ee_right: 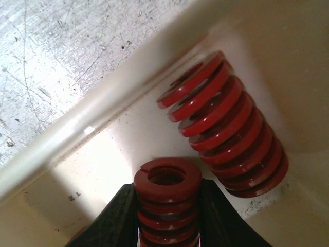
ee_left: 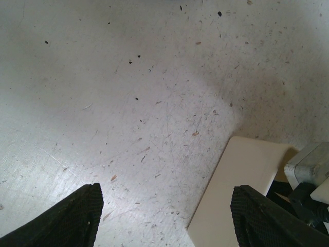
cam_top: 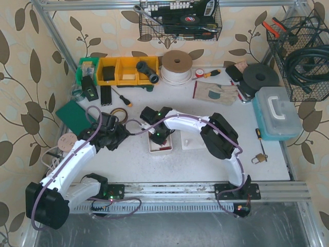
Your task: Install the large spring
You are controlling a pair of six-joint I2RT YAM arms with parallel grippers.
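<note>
Right tool (ee_right: 165, 188) is clenched on a spring (ee_right: 167, 206) lying on its side: its two dark fingers (ee_right: 121, 216) press the red coils from either side, and the open end ring faces the wrist camera. This spring lies on the floor of a cream tray (ee_right: 92, 118). Just beside it a second red spring (ee_right: 223, 123) lies flat on the tray floor, along the wall. The second spring looks the wider of the two although it sits farther from the lens, so it may well be the large spring the task names, but from this close, skewed view I cannot be sure.

That is the main risk: lifting now could carry off the wrong part. A second risk is the grip itself. The fingers hold round coils, so the spring could roll or squirt out if the tool rises quickly or the squeeze is uneven. It could also clip the second spring or the tray wall on the way up and drag the light tray across the tabletop (ee_right: 46, 56).

Left tool (ee_left: 164, 216) hangs released over bare tabletop, nothing between its fingers, near a corner of the tray and not holding it down.
</note>
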